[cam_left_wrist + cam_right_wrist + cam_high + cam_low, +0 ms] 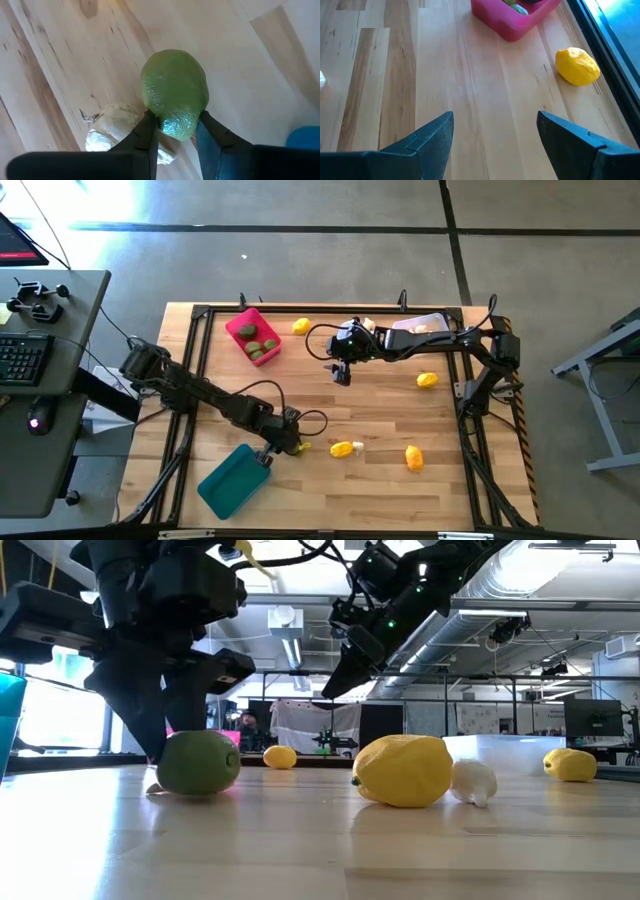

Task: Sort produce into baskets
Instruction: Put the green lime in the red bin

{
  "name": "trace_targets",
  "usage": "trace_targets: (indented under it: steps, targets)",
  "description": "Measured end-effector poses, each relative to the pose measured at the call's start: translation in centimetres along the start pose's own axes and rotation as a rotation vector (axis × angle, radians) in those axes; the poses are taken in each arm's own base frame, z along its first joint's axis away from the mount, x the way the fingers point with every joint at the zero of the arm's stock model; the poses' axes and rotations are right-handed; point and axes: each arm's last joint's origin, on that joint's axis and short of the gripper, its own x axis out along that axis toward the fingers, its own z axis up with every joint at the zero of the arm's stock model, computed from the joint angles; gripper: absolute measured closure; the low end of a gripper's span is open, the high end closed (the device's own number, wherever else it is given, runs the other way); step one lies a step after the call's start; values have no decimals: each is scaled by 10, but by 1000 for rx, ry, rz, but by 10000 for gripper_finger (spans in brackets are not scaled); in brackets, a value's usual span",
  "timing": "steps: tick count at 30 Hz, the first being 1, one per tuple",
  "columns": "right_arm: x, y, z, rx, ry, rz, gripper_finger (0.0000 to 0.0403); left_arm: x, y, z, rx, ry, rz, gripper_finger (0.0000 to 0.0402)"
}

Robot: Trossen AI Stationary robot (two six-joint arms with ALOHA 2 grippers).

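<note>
- Left wrist view: left gripper [176, 131] has its two fingers pinching a green lime-like fruit [174, 92] at its near end, fruit resting on the wooden table [240, 60]; a white garlic-like bulb [117, 131] lies touching or just beside it.
- High view puts that left gripper [283, 442] near the front of the table, just beside the teal basket [232, 480], which looks empty.
- Grip sits near the tip of the oval, not the middle; judged risky, since a smooth hard plastic shell could squirt out forward. Across the widest part would hold better.
- Fruit looks light, stiff, glossy, probably hollow toy; not fragile, little squeeze needed.
- Right gripper [495, 131] hangs above bare wood with fingers spread wide, holding nothing; high view shows it [341, 370] mid-table, between the pink basket [243, 326] and the whitish basket [428, 327].
- Pink basket already holds green pieces [262, 348], so the lime likely belongs there, well apart from its present spot.
- Yellow lemons loose on the table: one near the pink basket [301, 326], others [427, 380], [414, 457], [342, 449]; the last has a small white bulb [357, 446] just beside it.
</note>
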Motion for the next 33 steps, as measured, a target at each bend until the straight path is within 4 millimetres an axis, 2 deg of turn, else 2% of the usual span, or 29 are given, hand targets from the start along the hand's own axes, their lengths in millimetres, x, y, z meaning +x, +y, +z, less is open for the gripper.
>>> trace_targets:
  steps: [6, 10, 13, 18, 24, 28, 33]
  targets:
    - [0, 0, -1, 0, 11, 2, 126, -18, 1, 4, -3, -61, 14, 332]
    - [0, 1, -3, 0, 33, 6, 126, -46, 11, 3, -62, -118, 41, 335]
    - [-1, 1, -5, -9, 48, 9, 126, -72, 28, -7, -145, -123, 101, 335]
    - [-1, -3, -5, -26, 47, 2, 126, -112, 76, -43, -405, -86, 240, 337]
    - [-1, -15, -7, -21, 46, -21, 126, -147, 129, -106, -775, 60, 495, 337]
    - [-2, -24, -9, -4, 50, -39, 126, -153, 153, -141, -929, 134, 628, 339]
    - [-3, -36, -12, 20, 56, -62, 126, -147, 179, -167, -989, 185, 655, 340]
